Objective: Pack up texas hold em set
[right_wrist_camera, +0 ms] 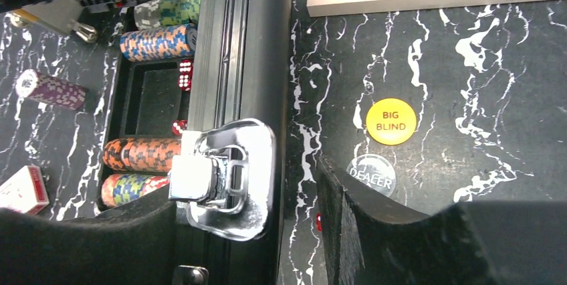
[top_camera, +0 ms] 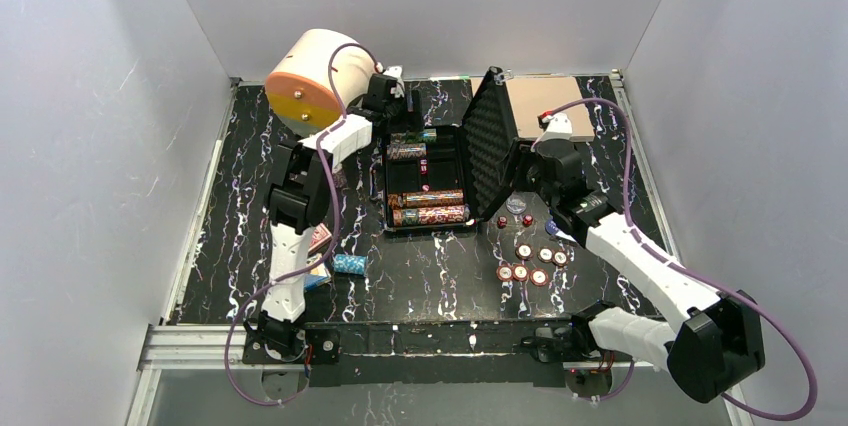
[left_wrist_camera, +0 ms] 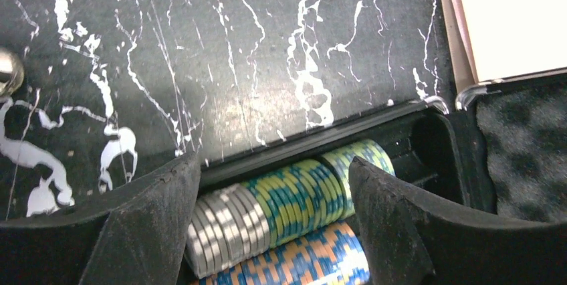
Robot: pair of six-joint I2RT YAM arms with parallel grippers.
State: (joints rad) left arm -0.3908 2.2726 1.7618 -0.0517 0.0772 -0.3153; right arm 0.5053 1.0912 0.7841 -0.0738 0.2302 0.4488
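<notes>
The black ribbed case (top_camera: pixel 425 226) lies open mid-table with its foam-lined lid (top_camera: pixel 488 136) standing upright. Rows of striped chips (top_camera: pixel 430 206) fill its slots, and red dice (right_wrist_camera: pixel 185 73) lie in the middle well. My left gripper (left_wrist_camera: pixel 273 171) hangs over the far left slot, open, its fingers (left_wrist_camera: pixel 167 211) straddling a grey and green chip row (left_wrist_camera: pixel 287 195). My right gripper (right_wrist_camera: pixel 247 191) is open around the lid's edge at the silver latch (right_wrist_camera: pixel 227 178); a strip of table shows between the lid and the right finger.
Loose chips (top_camera: pixel 530 264), two red dice (top_camera: pixel 514 221), a yellow big-blind button (right_wrist_camera: pixel 390 122) and a dealer button (right_wrist_camera: pixel 372 174) lie right of the case. Card decks (top_camera: pixel 320 238), blue chips (top_camera: pixel 349 264) and purple chips (right_wrist_camera: pixel 50 89) lie left. A cream cylinder (top_camera: pixel 310 79) and tan board (top_camera: pixel 545 101) stand behind.
</notes>
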